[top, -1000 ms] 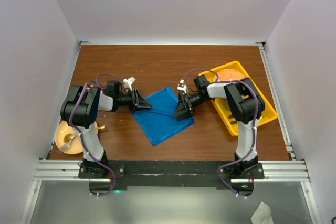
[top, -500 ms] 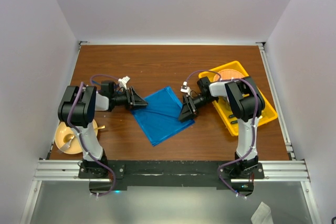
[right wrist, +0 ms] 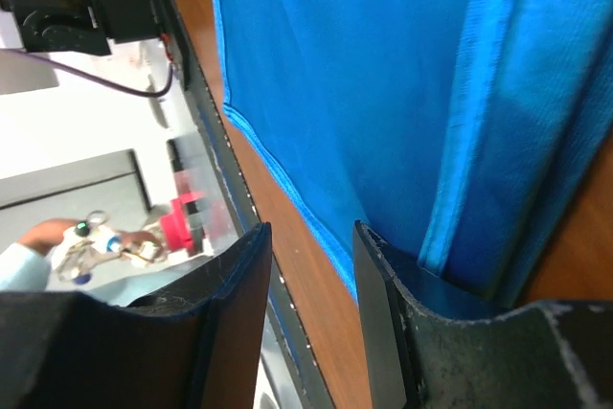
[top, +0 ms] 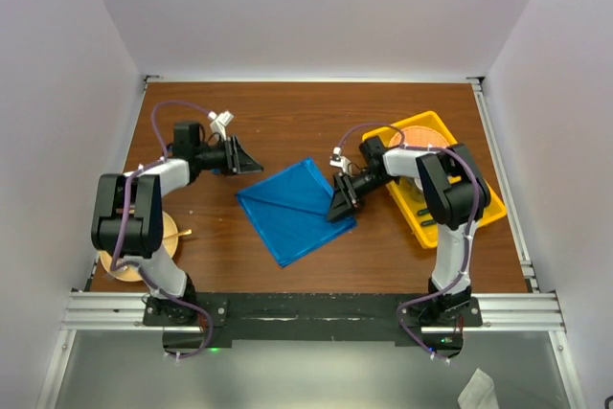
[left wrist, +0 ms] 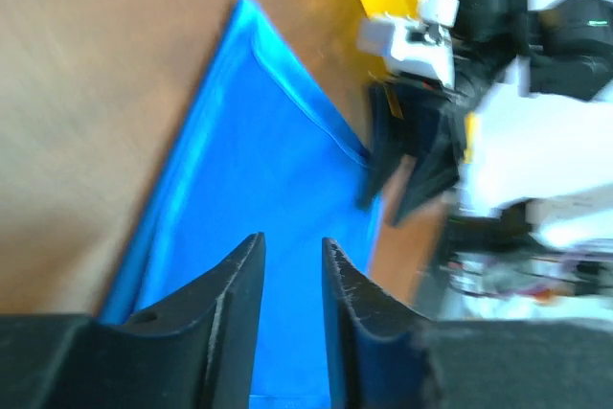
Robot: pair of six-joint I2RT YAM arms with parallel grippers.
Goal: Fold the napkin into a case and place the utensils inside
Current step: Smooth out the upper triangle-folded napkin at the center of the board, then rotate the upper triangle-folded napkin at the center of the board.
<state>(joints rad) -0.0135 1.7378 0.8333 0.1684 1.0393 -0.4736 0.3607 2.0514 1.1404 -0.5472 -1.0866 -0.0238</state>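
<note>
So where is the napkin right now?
In the top view the napkin lies mid-table, the right gripper at its right edge with the yellow tray beyond, the left gripper off its far-left corner.

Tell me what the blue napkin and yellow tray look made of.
The napkin looks like woven cloth, smooth with a slight sheen, probably synthetic. The wrist views show a stitched hem and soft folds. The yellow tray is likely moulded plastic, with uniform colour and a raised rim, but it is too small to confirm.
</note>
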